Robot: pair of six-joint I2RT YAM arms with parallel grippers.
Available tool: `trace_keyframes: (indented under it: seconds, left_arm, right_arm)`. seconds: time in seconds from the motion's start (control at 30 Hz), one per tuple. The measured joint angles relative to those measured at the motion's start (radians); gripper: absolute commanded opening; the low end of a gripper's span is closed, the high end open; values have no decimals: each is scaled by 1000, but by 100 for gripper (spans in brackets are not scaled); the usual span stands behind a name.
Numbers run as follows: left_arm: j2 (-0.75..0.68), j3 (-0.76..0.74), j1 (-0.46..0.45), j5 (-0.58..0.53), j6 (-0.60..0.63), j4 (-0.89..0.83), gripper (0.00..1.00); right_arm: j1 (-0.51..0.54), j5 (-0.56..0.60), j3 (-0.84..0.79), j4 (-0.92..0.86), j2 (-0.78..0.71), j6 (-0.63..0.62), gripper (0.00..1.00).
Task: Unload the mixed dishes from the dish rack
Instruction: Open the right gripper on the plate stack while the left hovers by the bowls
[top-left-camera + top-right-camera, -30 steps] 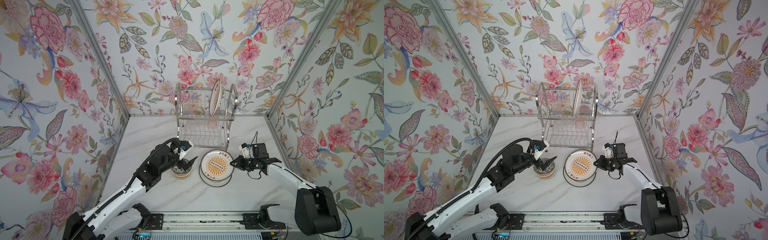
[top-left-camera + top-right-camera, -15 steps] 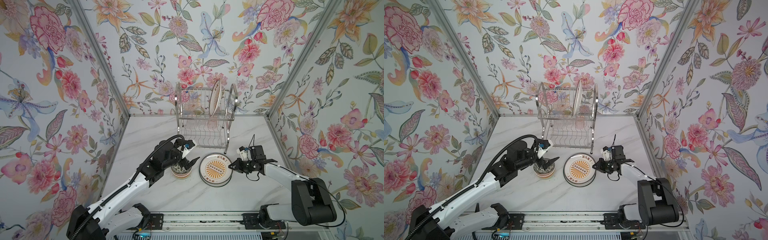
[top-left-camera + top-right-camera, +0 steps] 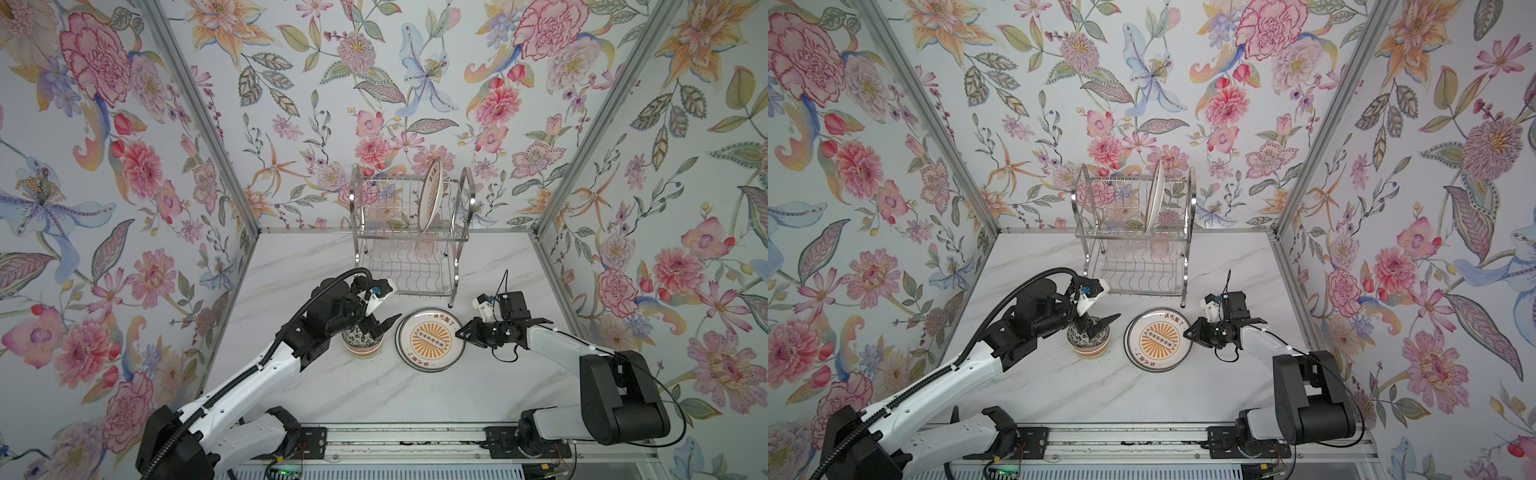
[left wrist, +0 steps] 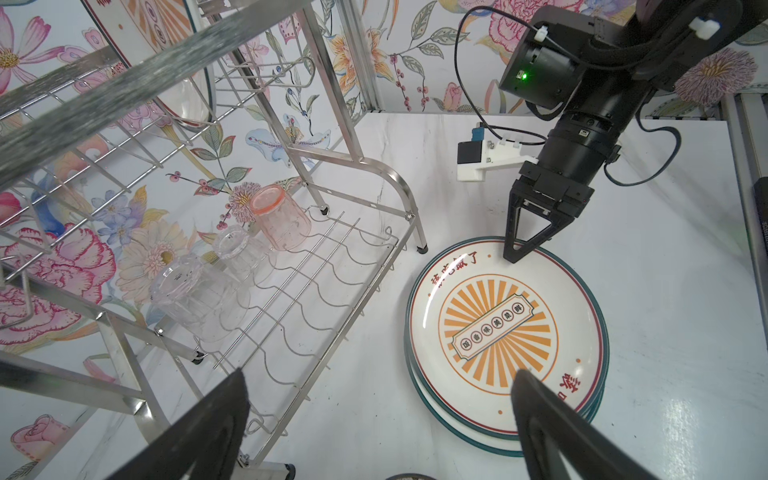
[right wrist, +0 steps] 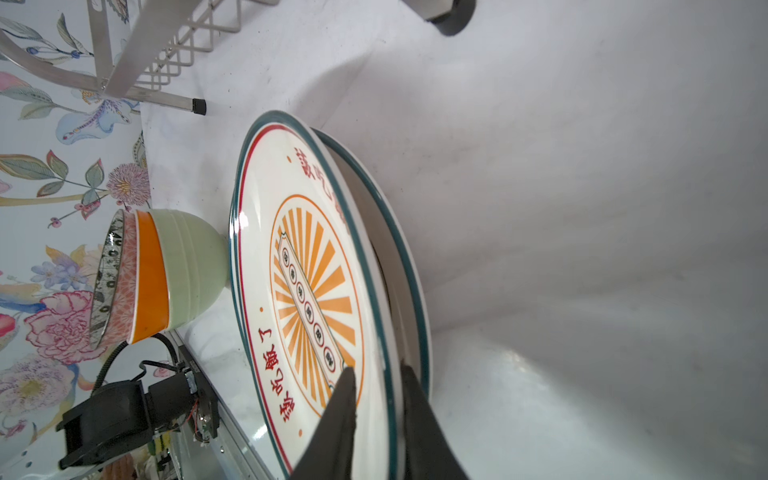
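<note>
While the right hand (image 5: 377,368) straddles the top plate (image 5: 266,216), its grip is unclear.

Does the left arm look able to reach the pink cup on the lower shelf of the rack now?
Probably yes. The left gripper, fingers open, hovers near the dish rack's open front. The pink cup sits far back under the upper shelf, so the arm must enter low.

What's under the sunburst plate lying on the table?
A second plate, dark-rimmed, lies under the top plate; only its edge shows. Its centre is covered, so whether it carries the same pattern cannot be seen.
</note>
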Motion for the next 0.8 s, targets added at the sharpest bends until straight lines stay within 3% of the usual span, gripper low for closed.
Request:
trace_keyframes:
  seconds: [0.8]
  left_arm:
    - [32, 83, 0, -15, -5, 28, 99]
  right_arm:
    - [86, 247, 93, -107, 0, 15, 61]
